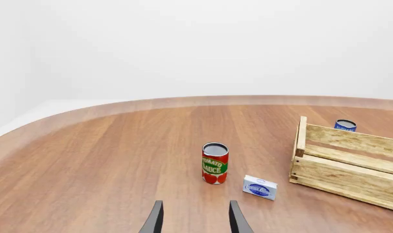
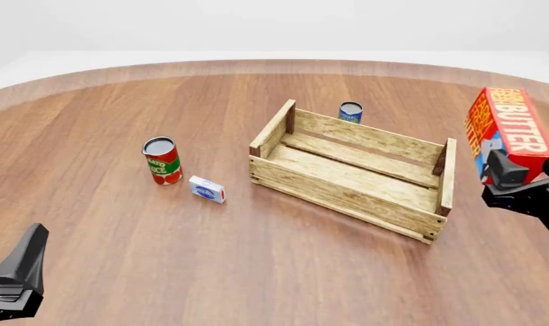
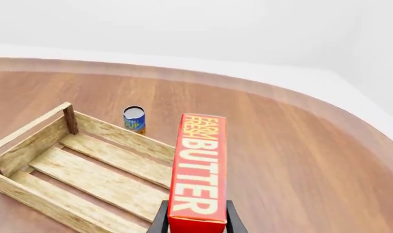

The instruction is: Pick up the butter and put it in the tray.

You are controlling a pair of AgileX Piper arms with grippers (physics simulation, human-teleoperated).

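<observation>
Wooden tabletop point(image 2: 120, 224): my right gripper point(image 2: 512, 178) clamps the butter point(image 2: 509, 132) aloft beside the tray point(image 2: 347, 193); left gripper point(image 1: 195, 218) idles open.

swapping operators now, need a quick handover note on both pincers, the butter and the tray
Right pincer: shut on the butter, holding it upright in the air, off the tray's right end and not yet over it.
Left pincer: open, holding nothing, low at the near left of the table.
Tray: mid-table, nothing in it.
Tomato sauce can and small white-blue box stand left of the tray; a blue can stands behind it.
Done: butter picked up.
Left: carry it over the tray, lower, release.
</observation>
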